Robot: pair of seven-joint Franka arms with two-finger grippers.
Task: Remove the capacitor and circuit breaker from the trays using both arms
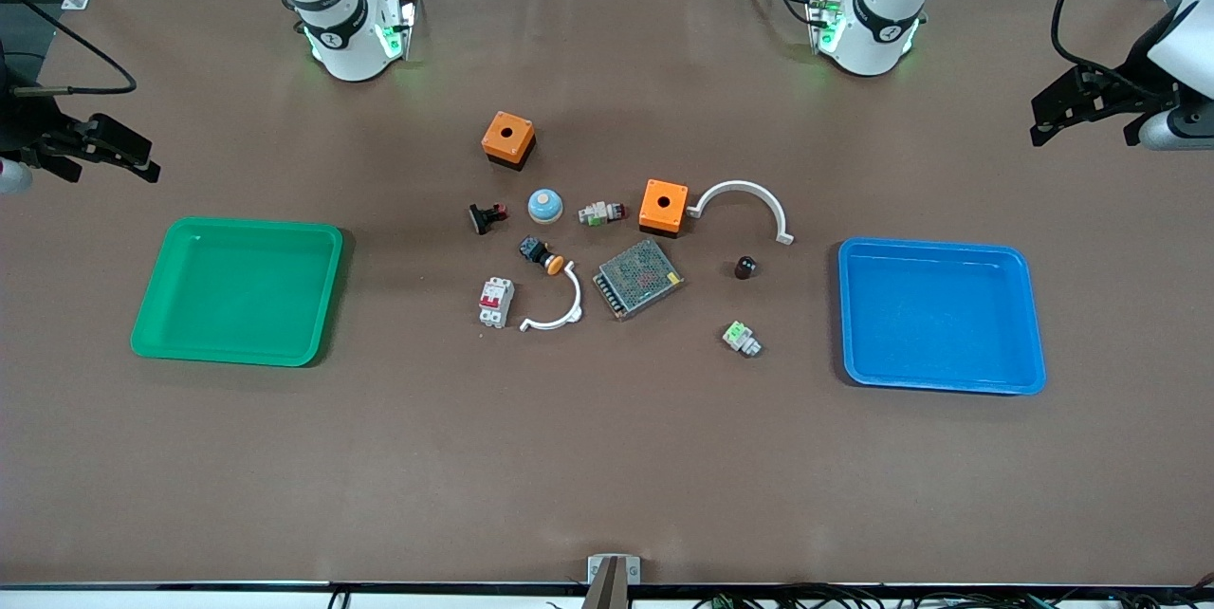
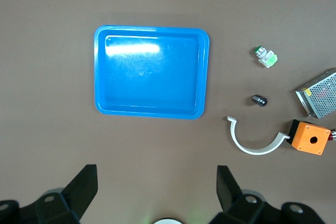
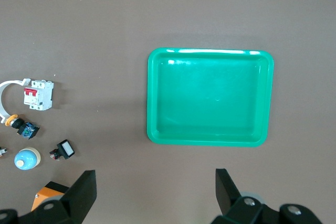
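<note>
Both trays are empty. The capacitor (image 1: 745,267) lies on the table near the blue tray (image 1: 1036,381); I think it rolls, so I grip its sides. The breaker (image 1: 495,302), stiff and light, lies between the clutter and the green tray (image 1: 152,324). My left gripper (image 2: 156,190) and right gripper (image 3: 155,190) wait, jaws wide.

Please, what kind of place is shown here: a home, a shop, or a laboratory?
Most likely a robotics laboratory: two white robot arms are mounted at a brown-covered table, with electrical parts such as a circuit breaker laid out between a green tray and a blue tray.
</note>
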